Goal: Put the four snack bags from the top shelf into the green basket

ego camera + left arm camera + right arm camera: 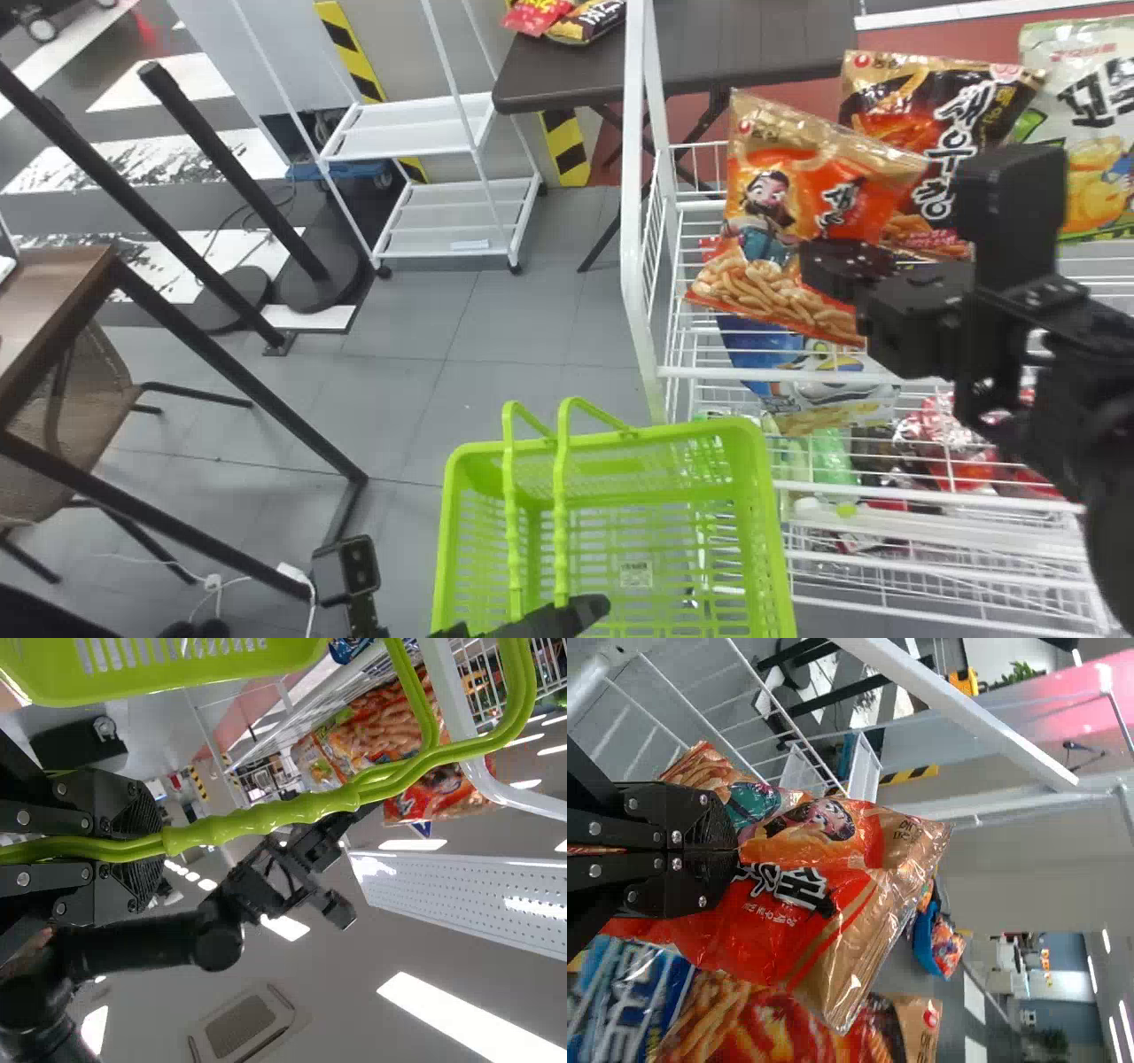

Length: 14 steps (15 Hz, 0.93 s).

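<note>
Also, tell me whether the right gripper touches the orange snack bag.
Touching. The right wrist view shows it: the right gripper has its jaws closed on the orange snack bag, whose wrapper creases where they pinch.

1. Green basket (pixel 682 431): lime all over, lattice walls.
2. Front snack bag (pixel 769 208): orange-red, gold top, black lettering edged white.
3. Bag behind it (pixel 904 99): gold, black, red.
4. Far-right bag (pixel 1072 66): pale green-white, black lettering, yellow print.
5. Rack (pixel 633 221): white wire grid.
6. Hazard strip (pixel 353 51): yellow/black diagonals.
7. Floor (pixel 532 390): grey tiles.
</note>
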Each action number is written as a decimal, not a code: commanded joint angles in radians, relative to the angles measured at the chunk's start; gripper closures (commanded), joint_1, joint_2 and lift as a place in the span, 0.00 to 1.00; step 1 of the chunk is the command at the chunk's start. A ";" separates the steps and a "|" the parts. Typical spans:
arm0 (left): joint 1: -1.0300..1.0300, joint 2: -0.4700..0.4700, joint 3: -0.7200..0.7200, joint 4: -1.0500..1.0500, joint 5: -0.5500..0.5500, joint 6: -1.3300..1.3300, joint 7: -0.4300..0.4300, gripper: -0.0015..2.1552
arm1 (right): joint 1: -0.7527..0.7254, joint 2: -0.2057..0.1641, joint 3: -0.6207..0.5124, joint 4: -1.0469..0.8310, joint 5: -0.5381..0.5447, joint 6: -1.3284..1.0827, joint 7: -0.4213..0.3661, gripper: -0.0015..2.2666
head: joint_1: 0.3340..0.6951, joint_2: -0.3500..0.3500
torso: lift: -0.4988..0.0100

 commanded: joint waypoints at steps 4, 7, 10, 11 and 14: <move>-0.012 -0.003 -0.006 0.014 -0.001 0.000 -0.010 1.00 | 0.274 -0.032 -0.061 -0.311 -0.043 0.154 0.032 0.99 | 1.00 0.87 | 0.98; -0.014 -0.005 -0.007 0.014 -0.002 0.000 -0.010 1.00 | 0.380 -0.051 -0.067 -0.393 -0.091 0.188 0.048 0.99 | 1.00 0.88 | 0.98; -0.015 -0.006 -0.012 0.012 -0.004 0.003 -0.010 1.00 | 0.404 -0.061 -0.016 -0.415 -0.124 0.329 0.075 0.99 | 1.00 0.94 | 0.98; -0.015 -0.008 -0.012 0.012 -0.004 0.003 -0.010 1.00 | 0.404 -0.063 0.013 -0.412 -0.121 0.353 0.075 0.99 | 1.00 0.96 | 0.98; -0.014 -0.008 -0.012 0.008 -0.004 0.006 -0.010 1.00 | 0.372 -0.078 0.122 -0.346 -0.068 0.390 0.058 0.99 | 1.00 1.00 | 0.98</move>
